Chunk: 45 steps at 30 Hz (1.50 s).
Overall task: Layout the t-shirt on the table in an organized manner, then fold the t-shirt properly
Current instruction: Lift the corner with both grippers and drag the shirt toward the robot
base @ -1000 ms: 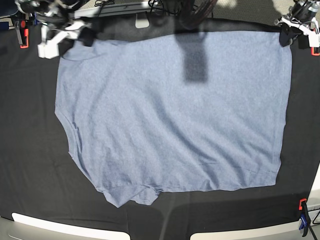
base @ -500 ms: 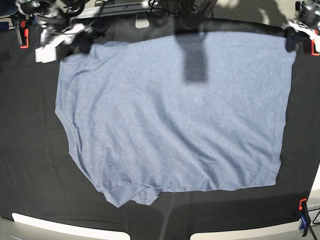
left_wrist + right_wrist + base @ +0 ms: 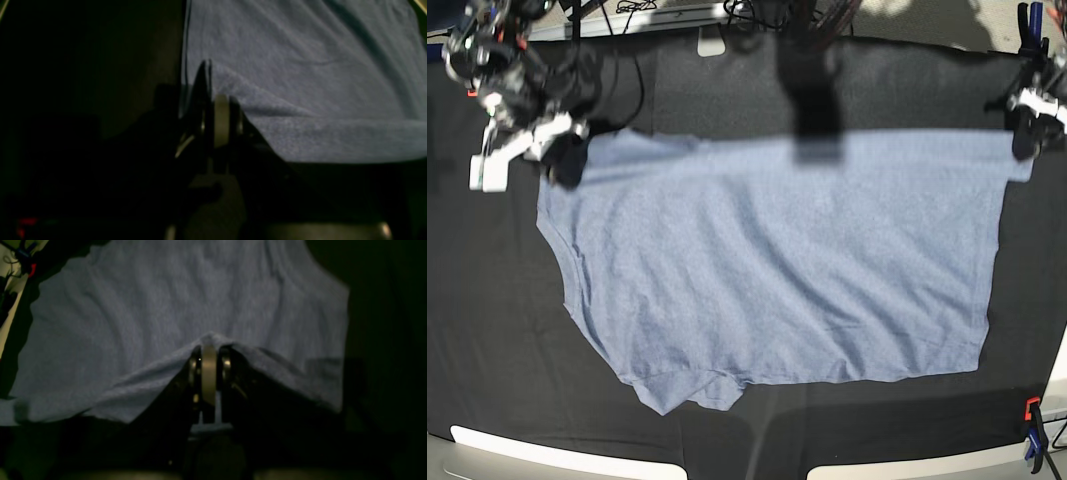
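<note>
"Base view: where's the shirt (image 3: 777, 270)?"
"Over the table (image 3: 477, 300), between its top and bottom edges."
"Claws?"
"Left claw (image 3: 1025, 148) closed, pinching one upper corner; right claw (image 3: 565, 170) closed, gripping cloth near the other. That edge is lifted."

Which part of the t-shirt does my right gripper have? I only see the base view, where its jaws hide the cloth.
Observer: The right wrist view shows the right gripper shut on a raised, peaked fold of the t-shirt.
Operator: And the left one?
Observer: In the left wrist view, the left gripper also pinches a fold, and the shirt's straight side edge runs on beyond its jaws.
</note>
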### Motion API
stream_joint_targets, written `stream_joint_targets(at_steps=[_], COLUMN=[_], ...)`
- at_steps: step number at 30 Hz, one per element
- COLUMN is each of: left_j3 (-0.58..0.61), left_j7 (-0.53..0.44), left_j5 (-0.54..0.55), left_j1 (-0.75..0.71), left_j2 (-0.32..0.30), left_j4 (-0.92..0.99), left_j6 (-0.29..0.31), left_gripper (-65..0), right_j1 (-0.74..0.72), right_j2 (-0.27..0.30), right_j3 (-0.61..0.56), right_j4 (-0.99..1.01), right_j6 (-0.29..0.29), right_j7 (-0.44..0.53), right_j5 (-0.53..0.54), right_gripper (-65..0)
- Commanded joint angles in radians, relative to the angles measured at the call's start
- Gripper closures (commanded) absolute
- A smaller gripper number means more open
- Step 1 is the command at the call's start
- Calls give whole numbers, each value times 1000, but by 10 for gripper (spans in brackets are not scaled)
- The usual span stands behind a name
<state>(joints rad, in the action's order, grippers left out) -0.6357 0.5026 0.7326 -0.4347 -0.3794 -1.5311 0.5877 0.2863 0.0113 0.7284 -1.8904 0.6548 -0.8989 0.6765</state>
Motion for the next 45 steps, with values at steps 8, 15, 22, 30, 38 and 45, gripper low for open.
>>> stream_joint_targets(at_steps=[8, 15, 22, 30, 38, 45], left_j3=[-10, -10, -10, -10, -10, -10], left_j7=[-66, -75, -57, -54, -54, -54], left_j5=[-10, -10, -10, -10, -10, -10], left_j1=[79, 85, 84, 83, 83, 83], left_j2=[-19, -19, -19, -14, -14, -14], left_j4=[-13, -13, -13, -13, -13, -13], left_j6=[-38, -38, -38, -38, -38, -38], left_gripper=[0, 0, 0, 0, 0, 0], right_j1=[-119, -238, -232, -52, -34, -124], right_j2=[61, 72, 74, 63, 64, 63], right_j3=[-162, -227, -225, -224, -224, -225], right_j4=[93, 207, 136, 15, 89, 222], right_j6=[-36, -42, 29, -17, -196, -195], right_j7=[146, 134, 72, 73, 87, 64], right_j5=[-198, -259, -198, -244, -388, -385], right_gripper=[0, -87, -231, -231, -231, -231])
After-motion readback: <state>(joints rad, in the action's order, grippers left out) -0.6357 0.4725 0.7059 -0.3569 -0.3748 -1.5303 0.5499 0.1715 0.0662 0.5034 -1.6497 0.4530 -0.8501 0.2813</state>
